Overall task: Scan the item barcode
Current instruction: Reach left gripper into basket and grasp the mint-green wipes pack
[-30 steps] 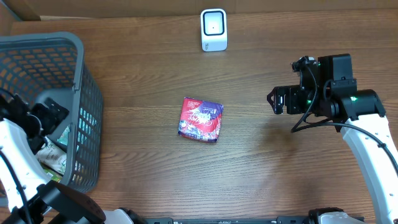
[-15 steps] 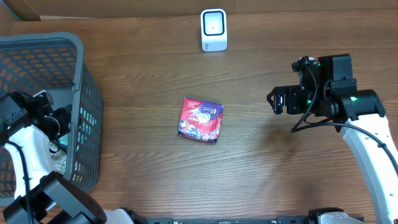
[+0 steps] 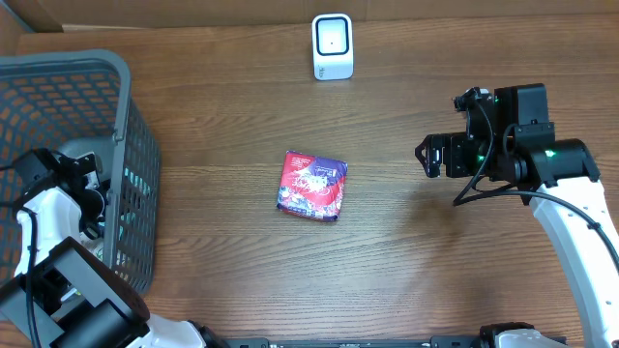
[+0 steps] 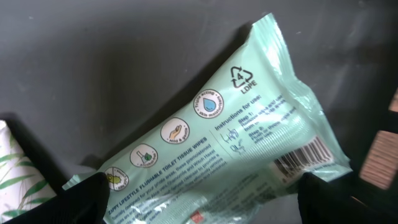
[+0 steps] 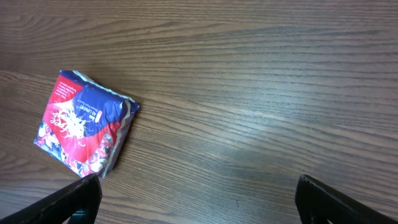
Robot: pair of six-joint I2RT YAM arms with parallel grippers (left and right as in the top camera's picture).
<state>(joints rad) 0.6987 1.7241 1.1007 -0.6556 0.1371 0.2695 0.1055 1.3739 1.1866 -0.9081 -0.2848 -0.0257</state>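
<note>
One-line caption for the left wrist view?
Open left gripper over a mint-green tissue pack, barcode facing up, in the basket.

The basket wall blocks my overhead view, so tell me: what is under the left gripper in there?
Observer: A pale green wipes pack lies on the basket's dark floor, just below the left gripper.
Operator: Is its barcode showing?
Observer: Yes, the barcode faces the wrist camera, near the pack's right end.
Operator: Gripper closed on it?
Observer: No, it is open, poised over the pack.
</note>
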